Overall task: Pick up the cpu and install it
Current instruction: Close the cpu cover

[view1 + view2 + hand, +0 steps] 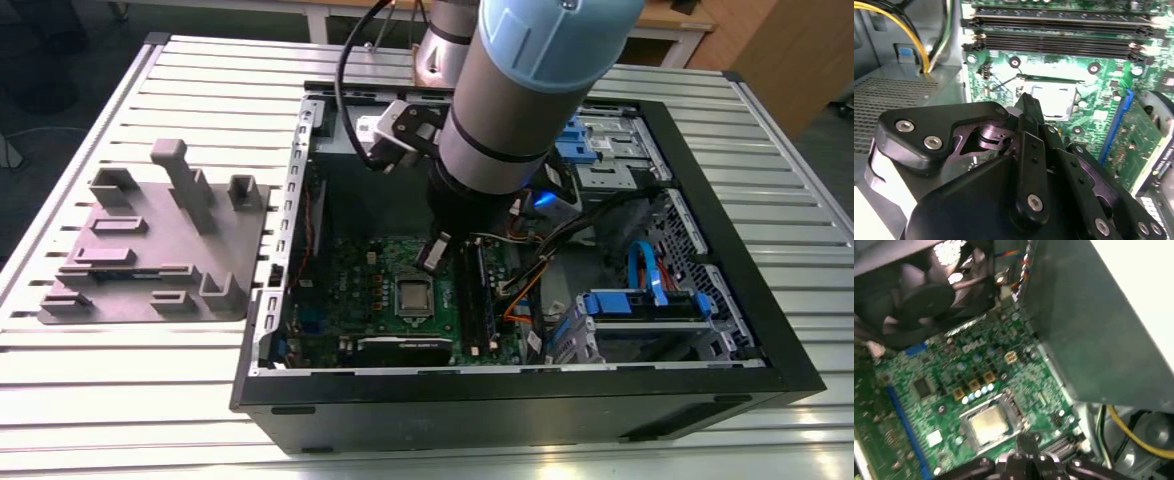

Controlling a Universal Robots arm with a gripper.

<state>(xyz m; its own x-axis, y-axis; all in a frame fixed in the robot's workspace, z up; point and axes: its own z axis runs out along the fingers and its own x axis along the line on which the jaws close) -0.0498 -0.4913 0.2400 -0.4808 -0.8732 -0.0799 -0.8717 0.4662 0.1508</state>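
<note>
Silvery cpu (987,424) lies seated in the socket on the green board (939,370), my pincer (1026,442) pressed together, holding nothing, just above its edge, so I judge a skewed descent could scrape the frame or nudge the chip askew.
</note>
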